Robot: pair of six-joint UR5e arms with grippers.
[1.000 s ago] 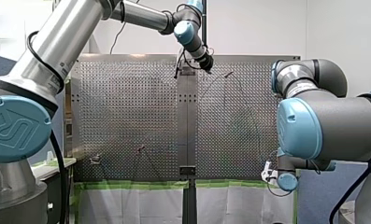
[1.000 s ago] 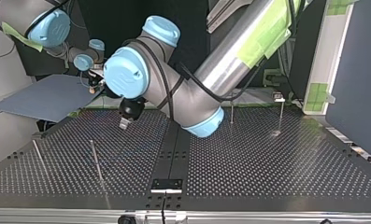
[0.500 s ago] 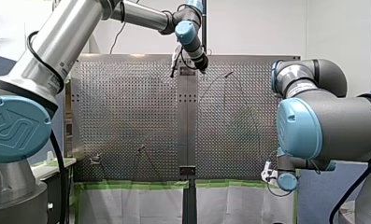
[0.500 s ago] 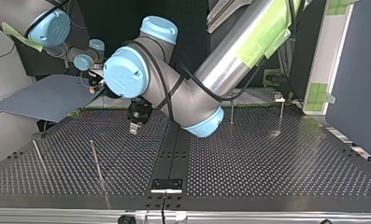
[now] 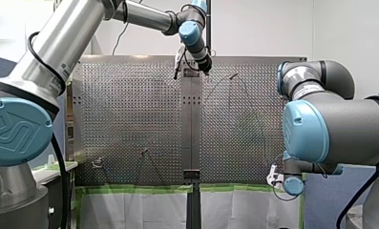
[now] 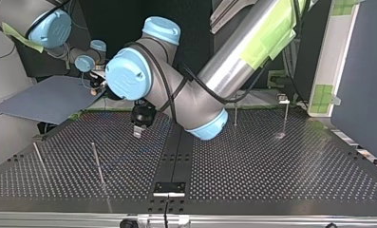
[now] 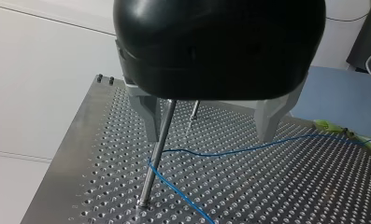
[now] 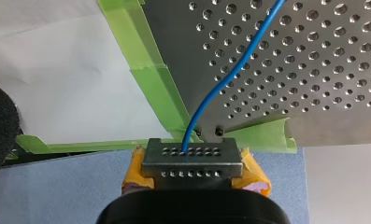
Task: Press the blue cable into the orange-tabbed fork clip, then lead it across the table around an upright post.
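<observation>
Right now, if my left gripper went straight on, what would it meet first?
Probably the blue cable crossing between the left gripper's open fingers, then the table; the upright post stands beside one finger, depth unclear.

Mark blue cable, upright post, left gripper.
blue cable (image 8: 223, 86), right wrist view, middle of the visible run.
upright post (image 7: 161, 137), left wrist view, mid-shaft.
left gripper (image 7: 210, 138), left wrist view, midway between fingertips.
</observation>
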